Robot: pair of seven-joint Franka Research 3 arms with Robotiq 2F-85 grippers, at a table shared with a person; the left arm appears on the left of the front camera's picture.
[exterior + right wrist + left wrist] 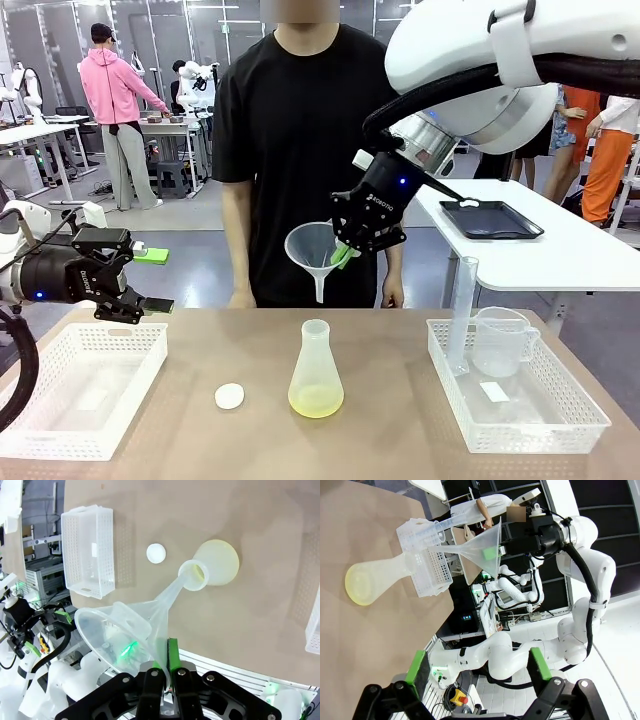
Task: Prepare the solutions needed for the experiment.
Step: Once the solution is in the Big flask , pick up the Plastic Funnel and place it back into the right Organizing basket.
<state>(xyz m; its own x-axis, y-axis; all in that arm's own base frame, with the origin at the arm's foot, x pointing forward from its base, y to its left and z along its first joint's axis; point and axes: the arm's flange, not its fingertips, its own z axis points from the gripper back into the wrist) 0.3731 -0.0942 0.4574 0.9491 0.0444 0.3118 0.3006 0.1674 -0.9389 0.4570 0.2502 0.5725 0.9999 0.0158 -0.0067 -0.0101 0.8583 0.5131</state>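
Note:
A frosted conical flask [316,365] stands mid-table, and the solutions [316,402] lie as a shallow pale yellow-green layer in its base. My right gripper [350,252] is shut on the rim of a clear plastic funnel [312,245], whose spout hangs just above the flask's mouth without touching it. From the right wrist, the funnel [120,625] slants toward the flask [212,562], pinched in the right gripper [165,666]. My left gripper [150,280] hovers open and empty above the left basket. The left wrist view looks past the left gripper [477,670] at the flask [380,575] and funnel [482,547].
A small round white cap [229,396] lies left of the flask. An empty white basket [60,420] sits at the left. Another basket [530,425] at the right holds a measuring cylinder [462,310] and a beaker [500,340]. A person stands at the far edge.

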